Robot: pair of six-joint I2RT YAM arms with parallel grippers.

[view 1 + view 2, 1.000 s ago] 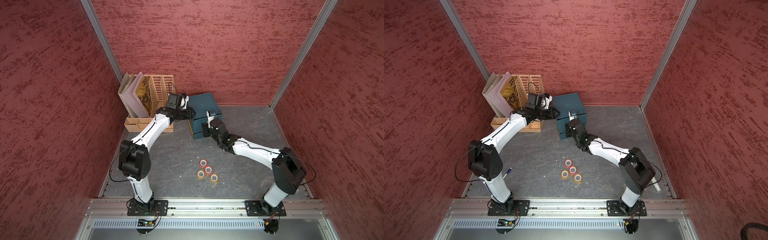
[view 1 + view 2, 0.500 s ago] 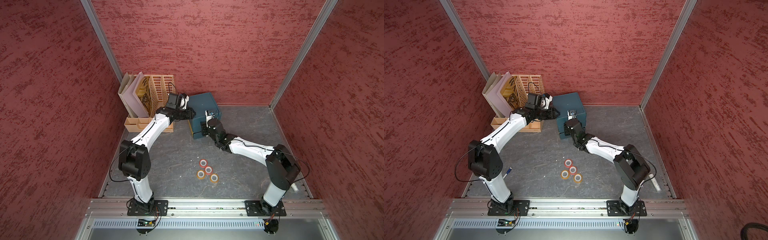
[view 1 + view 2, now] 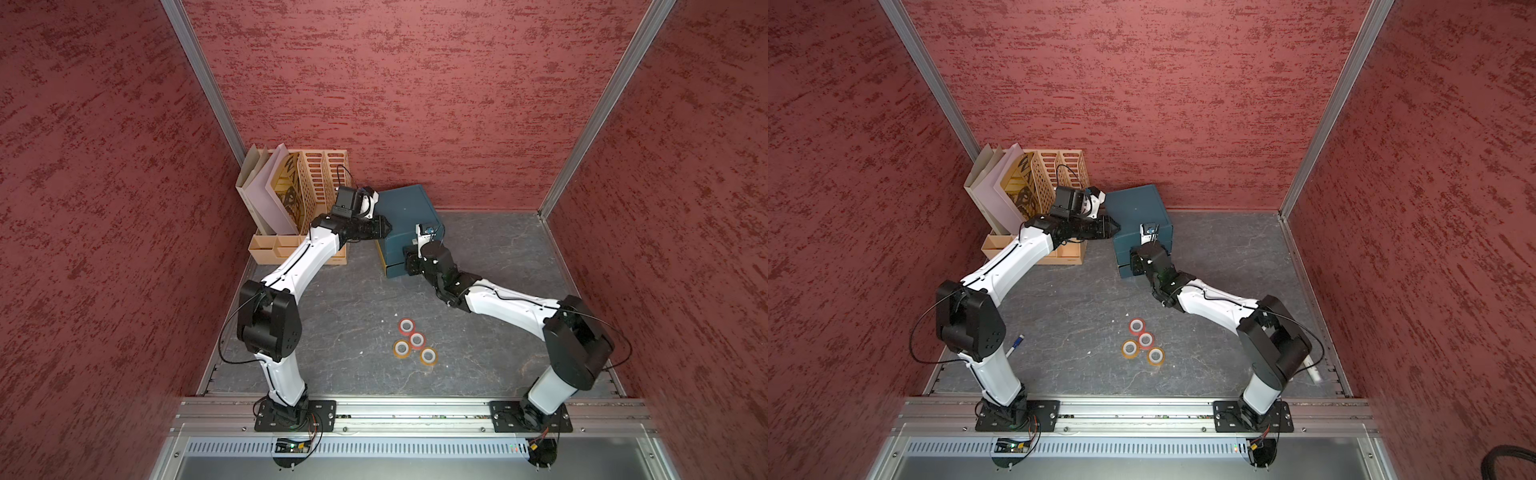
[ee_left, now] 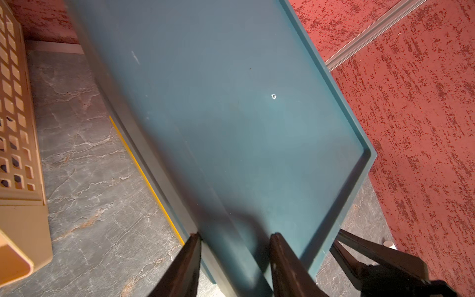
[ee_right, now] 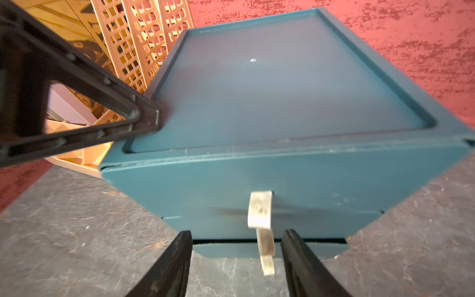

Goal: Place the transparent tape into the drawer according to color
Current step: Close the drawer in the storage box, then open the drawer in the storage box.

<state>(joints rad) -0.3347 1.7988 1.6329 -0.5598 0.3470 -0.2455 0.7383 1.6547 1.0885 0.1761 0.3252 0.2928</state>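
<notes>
Right claw point(image 5: 237, 232) released, jaws either side of the lower drawer's point(image 5: 226, 250) pale handle point(image 5: 266, 246), not touching it. Left claw point(image 4: 234, 235) straddles the cabinet's point(image 4: 231, 102) top corner; clamped or not, I cannot tell. Four tapes point(image 3: 417, 340), two red and two orange, lie clustered on the surface point(image 3: 353, 311) well behind both claws.

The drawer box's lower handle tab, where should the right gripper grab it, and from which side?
Pinch the pale lower tab across its narrow width, approaching from the front of the blue drawer box: it juts outward, between the right gripper's open jaws.
</notes>
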